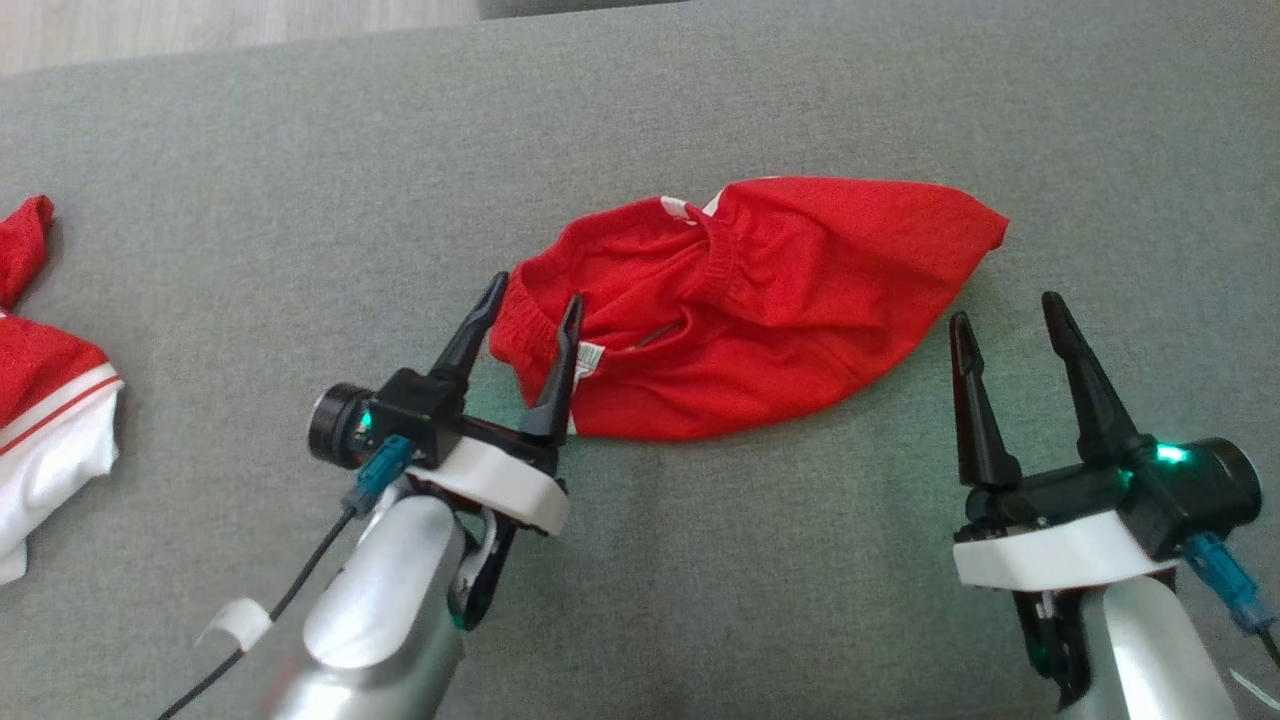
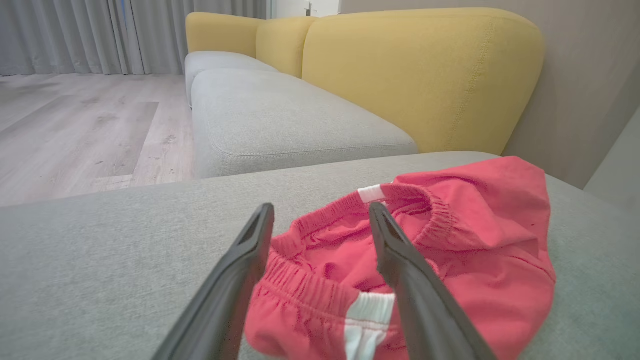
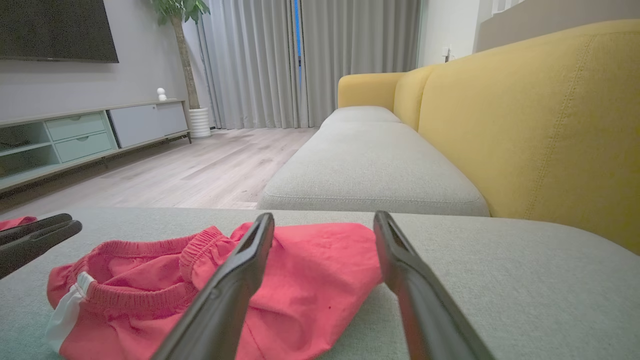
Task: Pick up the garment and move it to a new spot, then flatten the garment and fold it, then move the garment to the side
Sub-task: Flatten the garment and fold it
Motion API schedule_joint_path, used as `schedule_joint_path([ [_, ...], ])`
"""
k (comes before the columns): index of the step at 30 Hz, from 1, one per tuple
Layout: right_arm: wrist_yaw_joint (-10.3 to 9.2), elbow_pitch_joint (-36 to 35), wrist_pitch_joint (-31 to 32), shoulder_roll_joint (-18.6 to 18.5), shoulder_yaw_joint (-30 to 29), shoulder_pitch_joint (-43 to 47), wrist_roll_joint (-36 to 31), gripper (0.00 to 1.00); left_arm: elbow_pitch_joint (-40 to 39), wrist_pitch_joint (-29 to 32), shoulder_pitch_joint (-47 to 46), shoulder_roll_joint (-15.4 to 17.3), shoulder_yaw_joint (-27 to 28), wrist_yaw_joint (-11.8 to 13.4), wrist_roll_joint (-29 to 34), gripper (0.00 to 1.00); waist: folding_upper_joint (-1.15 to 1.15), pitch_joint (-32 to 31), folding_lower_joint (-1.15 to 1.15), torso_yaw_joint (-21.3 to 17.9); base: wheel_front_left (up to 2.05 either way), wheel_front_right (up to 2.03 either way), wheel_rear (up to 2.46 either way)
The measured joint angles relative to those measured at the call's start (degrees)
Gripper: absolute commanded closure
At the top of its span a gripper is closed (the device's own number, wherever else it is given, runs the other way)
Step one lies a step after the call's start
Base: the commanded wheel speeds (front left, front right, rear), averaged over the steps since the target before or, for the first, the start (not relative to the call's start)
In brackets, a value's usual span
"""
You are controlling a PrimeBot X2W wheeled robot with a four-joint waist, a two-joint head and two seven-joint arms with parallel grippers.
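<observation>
Left end effector (image 1: 536,292) spread wide, fingers straddling the elastic edge of the small bunched red cloth with white trim (image 1: 760,300) mid-cushion, pinching nothing. Right end effector (image 1: 1005,310) spread too, just beside that cloth. That cloth is the garment; a big red jersey with white striped panels lies at the far left of the grey fabric cushion (image 1: 700,560), well apart from both. Closing the left here grabs the right piece!

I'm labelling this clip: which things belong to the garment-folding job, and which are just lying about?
Job: smaller bunched red piece, straddled by left fingers; left gripper; right gripper, both open.
Lying about: red-and-white jersey at far left; grey cushion; yellow sofa back.
</observation>
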Motion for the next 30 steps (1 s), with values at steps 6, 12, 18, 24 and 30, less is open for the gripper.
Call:
schedule_joint_path([
  [6,-0.01,-0.01,0.00,0.00,0.59,-0.10,0.00,0.00,-0.46,1.41,-1.45,-1.38,-1.34,-0.13,-2.26,0.00,0.00,1.12,0.00,-0.99,0.00,0.00,0.00],
  [12,-0.01,0.00,0.00,0.00,0.90,-0.57,0.01,0.00,0.00,11.14,-7.61,-1.79,-2.89,-0.99,-13.82,0.00,0.00,2.70,0.00,-3.14,0.00,0.00,0.00],
  [18,0.00,-0.25,0.00,0.00,1.13,-2.96,0.01,0.00,0.64,21.02,-11.92,-2.03,-6.43,2.00,-31.09,0.00,0.00,5.12,0.01,-5.25,0.00,0.00,0.00],
  [24,0.00,-0.55,0.00,0.00,1.90,-3.63,0.15,0.00,5.49,23.26,-19.63,-2.12,-8.99,5.61,-40.18,0.00,0.00,7.18,0.01,-7.57,0.00,0.00,0.00],
  [30,0.00,-0.40,0.00,0.00,2.49,-3.88,0.19,0.00,10.83,23.18,-22.30,-2.16,-11.35,7.91,-46.26,0.00,0.00,8.13,0.01,-9.01,0.00,0.00,0.00],
])
